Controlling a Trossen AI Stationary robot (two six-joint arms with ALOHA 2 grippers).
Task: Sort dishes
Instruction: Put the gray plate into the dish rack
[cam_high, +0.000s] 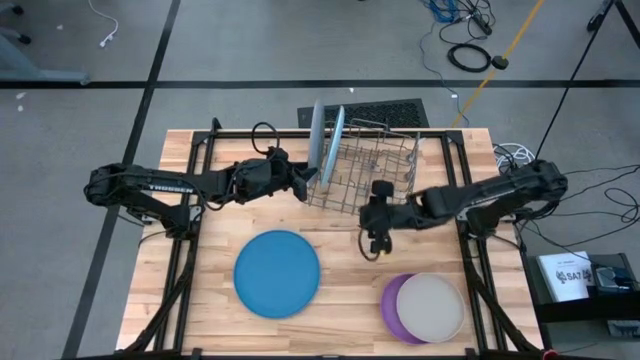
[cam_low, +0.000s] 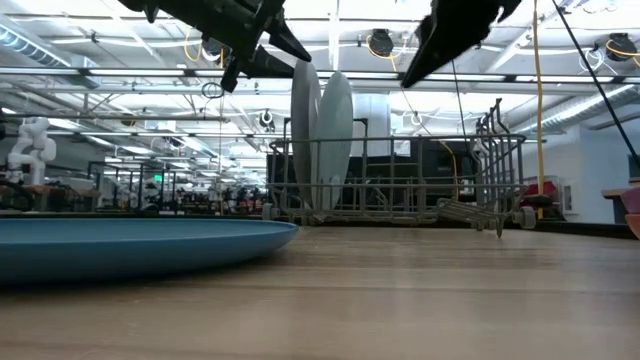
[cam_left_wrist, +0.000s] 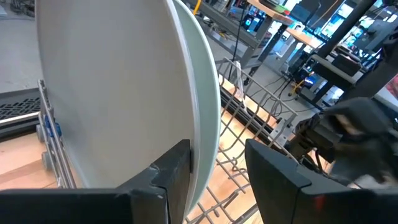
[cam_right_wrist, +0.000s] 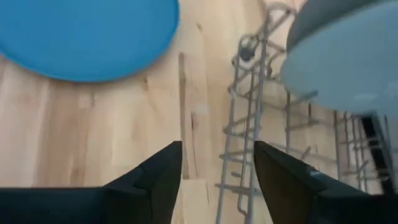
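High view shows a wooden table (cam_high: 330, 300) with a grey wire dish rack (cam_high: 365, 165) near its far edge, and two large plates standing on edge in the rack's left end: a grey plate (cam_high: 317, 140) and just beside it a light blue plate (cam_high: 337, 135). The left gripper (cam_high: 305, 181) reaches in from the left and sits near the top of these standing plates; in the left wrist view its two dark fingers (cam_left_wrist: 171, 180) are parted with the light blue plate's (cam_left_wrist: 208, 112) edge running down between them, the grey plate (cam_left_wrist: 112, 87) just outside one finger, and whether the fingers actually press on the rim I cannot tell. The right gripper (cam_high: 376, 238) hangs over bare wood just in front of the rack, between the rack and the flat plates; the right wrist view shows its fingers (cam_right_wrist: 158, 174) spread apart with nothing between them, only table and the rack's wires (cam_right_wrist: 249, 124) below. A darker blue plate (cam_high: 277, 273) lies flat at the table's front middle. Toward the front right, a beige plate (cam_high: 431, 306) lies on top of a purple plate (cam_high: 392, 300), which peeks out on the left side. Low view shows the two upright plates (cam_low: 322, 140) side by side in the rack and the blue plate (cam_low: 140, 240) lying flat in the foreground.
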